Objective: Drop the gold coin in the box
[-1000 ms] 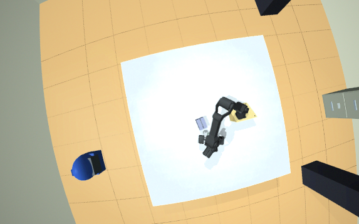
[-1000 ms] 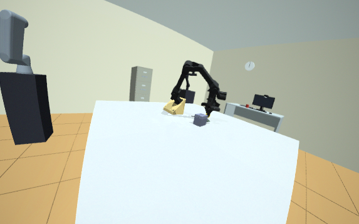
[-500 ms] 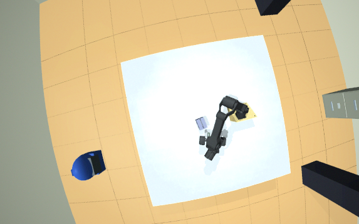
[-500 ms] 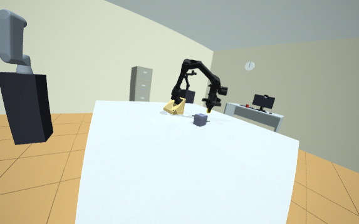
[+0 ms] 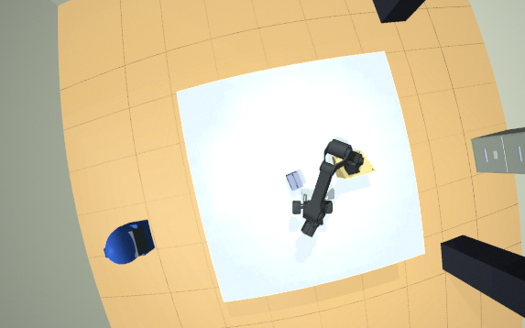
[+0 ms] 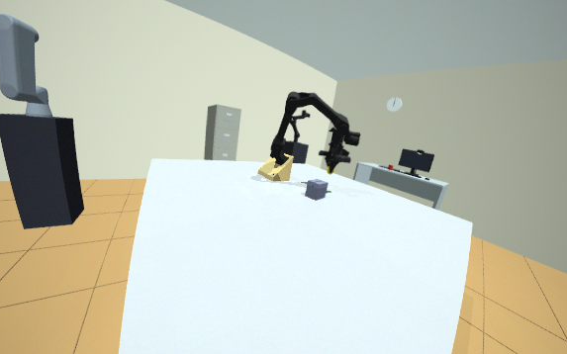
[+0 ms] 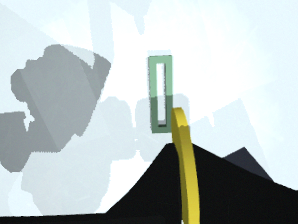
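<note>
The gold coin (image 6: 330, 170) (image 7: 190, 175) is seen nearly edge-on in the wrist view, with its lower part pointing down from the fingers. My gripper (image 6: 331, 166) is shut on the coin and holds it above the table. The dark-green holder (image 5: 305, 198) (image 7: 161, 59) lies below, with its long slot empty; in the wrist view it shows just beyond the coin's tip. The closed grey box (image 5: 294, 180) (image 6: 316, 191) stands near the holder, and the dark line of its slot shows in the top view. The fingertips are hidden under the arm in that view.
The arm's base sits on a tan wedge-shaped stand (image 5: 364, 170) (image 6: 285, 171) on the white table (image 5: 246, 137) (image 6: 265, 257). Shadows of the arm fall around the holder. A blue rounded object (image 5: 122, 246) is on the floor away from the table.
</note>
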Controlling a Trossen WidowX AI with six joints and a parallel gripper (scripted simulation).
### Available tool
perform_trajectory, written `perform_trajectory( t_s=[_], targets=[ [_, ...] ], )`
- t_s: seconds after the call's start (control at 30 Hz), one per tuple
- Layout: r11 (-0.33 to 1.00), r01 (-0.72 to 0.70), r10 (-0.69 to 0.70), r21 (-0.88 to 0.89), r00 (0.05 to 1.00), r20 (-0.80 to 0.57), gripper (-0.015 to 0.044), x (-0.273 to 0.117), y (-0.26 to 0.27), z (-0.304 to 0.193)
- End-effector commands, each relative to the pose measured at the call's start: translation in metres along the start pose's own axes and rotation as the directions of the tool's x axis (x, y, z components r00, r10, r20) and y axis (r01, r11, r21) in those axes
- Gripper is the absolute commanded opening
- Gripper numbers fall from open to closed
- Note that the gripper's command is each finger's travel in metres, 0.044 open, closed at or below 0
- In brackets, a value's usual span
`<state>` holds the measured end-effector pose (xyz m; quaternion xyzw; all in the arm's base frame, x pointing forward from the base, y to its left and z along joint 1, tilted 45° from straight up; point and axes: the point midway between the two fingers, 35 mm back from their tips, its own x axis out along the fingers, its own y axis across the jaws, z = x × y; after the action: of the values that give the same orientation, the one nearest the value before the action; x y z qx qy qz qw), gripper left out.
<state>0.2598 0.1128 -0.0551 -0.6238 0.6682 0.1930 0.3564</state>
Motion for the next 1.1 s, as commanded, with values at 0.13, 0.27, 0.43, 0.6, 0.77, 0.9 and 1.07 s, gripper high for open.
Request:
perform_trajectory(
  t_s=[0.13,0.27,0.43,0.6,0.77,0.9,1.07],
  targets=[
    [0.973,-0.003,0.003,-0.229,1.000,0.002,0.0000,-0.001,-0.002,-0.001],
    [0.936,-0.003,0.003,-0.352,1.000,0.002,0.0000,-0.001,-0.004,-0.002],
    [0.919,-0.002,0.003,-0.394,1.000,0.002,0.0000,-0.001,-0.005,-0.002],
    [0.918,-0.002,0.004,-0.396,1.000,0.002,0.0000,-0.001,-0.007,-0.005],
    [0.918,-0.002,0.004,-0.397,1.000,0.005,0.0000,-0.002,-0.015,-0.015],
    [0.918,-0.001,0.004,-0.397,1.000,0.006,0.0000,-0.002,-0.021,-0.024],
    [0.918,-0.001,0.004,-0.397,1.000,0.007,0.0000,-0.003,-0.029,-0.034]
  ],
)
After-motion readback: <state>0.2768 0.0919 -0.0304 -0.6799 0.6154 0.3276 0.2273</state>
